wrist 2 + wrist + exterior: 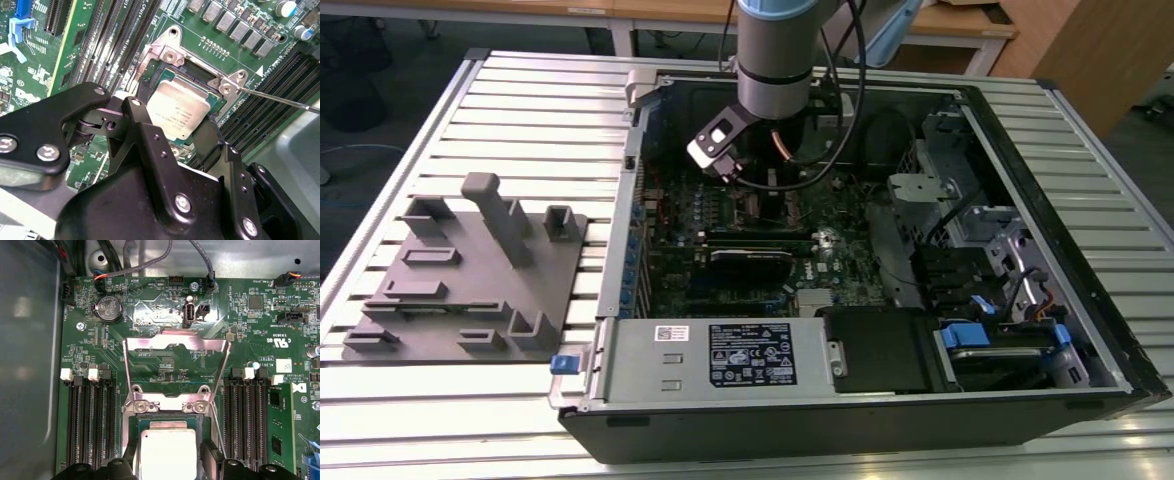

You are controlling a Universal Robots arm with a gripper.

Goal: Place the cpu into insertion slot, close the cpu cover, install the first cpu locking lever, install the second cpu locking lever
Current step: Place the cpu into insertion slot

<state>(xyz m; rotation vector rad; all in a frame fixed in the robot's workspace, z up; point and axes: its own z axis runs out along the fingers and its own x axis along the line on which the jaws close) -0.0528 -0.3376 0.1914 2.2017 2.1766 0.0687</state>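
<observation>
The cpu (177,107), a flat silver-topped square, sits level at the insertion slot (197,75) on the green motherboard. It also appears in the first wrist view as the cpu (167,452). My gripper (175,122) has a black finger pressed against each of two opposite cpu edges, and it is seen the same way in the first wrist view (169,460). The cpu cover (177,344) is swung open, lying back beyond the socket hinge. A thin wire locking lever (280,98) stands free beside the socket.
Black memory slots (87,425) flank the socket on both sides. In the exterior view the arm (781,60) reaches down into the open computer case (1067,330). A grey fixture plate (467,280) lies on the slatted table at the exterior view's left.
</observation>
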